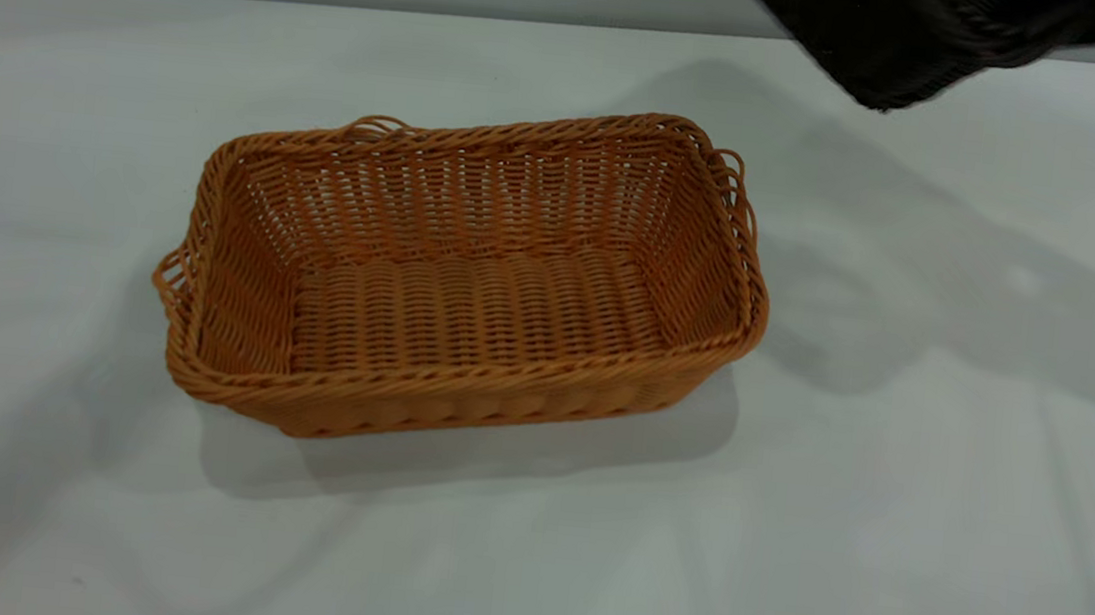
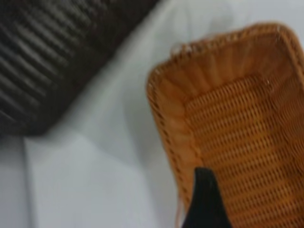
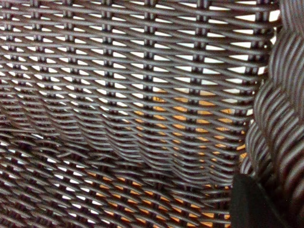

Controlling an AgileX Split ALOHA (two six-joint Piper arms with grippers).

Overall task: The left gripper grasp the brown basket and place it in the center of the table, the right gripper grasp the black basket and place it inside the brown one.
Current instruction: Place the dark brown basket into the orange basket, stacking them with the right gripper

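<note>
The brown basket (image 1: 470,280) is sitting upright and empty around the middle of the white worktop (image 1: 887,541), orange-brown wicker with a braided rim and little loop handles on the short ends, turned a bit askew. The black basket (image 1: 895,40) is hanging tilted in the air up past its far right corner, not touching it, dark weave mostly cut off by the frame edge.

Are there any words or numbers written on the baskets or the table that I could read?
None: no words, numbers or labels show in any view.
Orange-brown woven wicker basket: only plain weave.
Very dark brown-black woven wicker basket: only plain weave, partly out of view.
Plain white smooth table: nothing printed on it.
</note>
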